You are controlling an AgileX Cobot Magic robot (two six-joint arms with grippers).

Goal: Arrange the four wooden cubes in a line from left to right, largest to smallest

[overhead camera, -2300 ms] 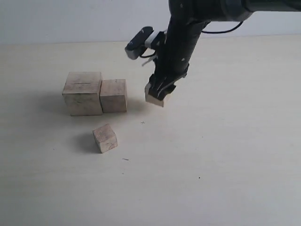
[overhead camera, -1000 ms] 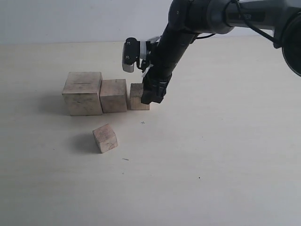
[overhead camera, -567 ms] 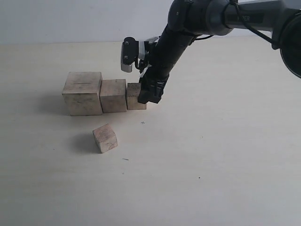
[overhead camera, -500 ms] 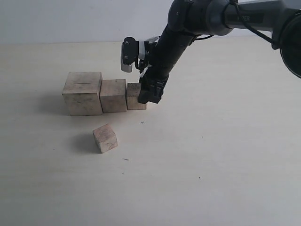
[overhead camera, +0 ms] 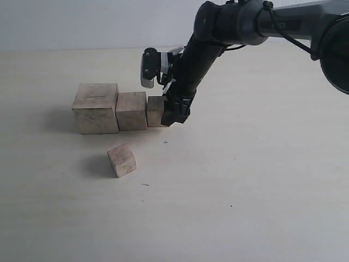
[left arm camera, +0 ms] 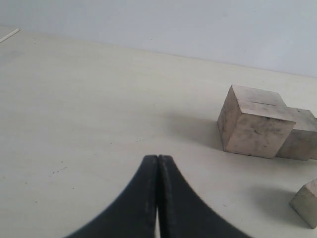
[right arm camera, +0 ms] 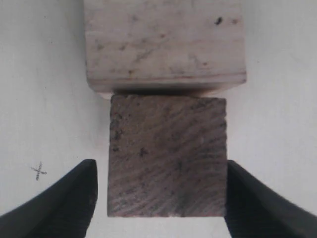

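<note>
Largest cube [overhead camera: 96,108], medium cube [overhead camera: 132,111] and small cube [overhead camera: 156,110] touch in a row, the right gripper [right arm camera: 162,206] straddling the small one with jaws slightly parted, not clamping; a loose tilted cube [overhead camera: 121,160] lies in front, apart; left gripper [left arm camera: 157,198] closed, empty.

Lab-style test bench: plain pale tabletop [overhead camera: 262,191], light grey wall [overhead camera: 82,22] behind.
</note>
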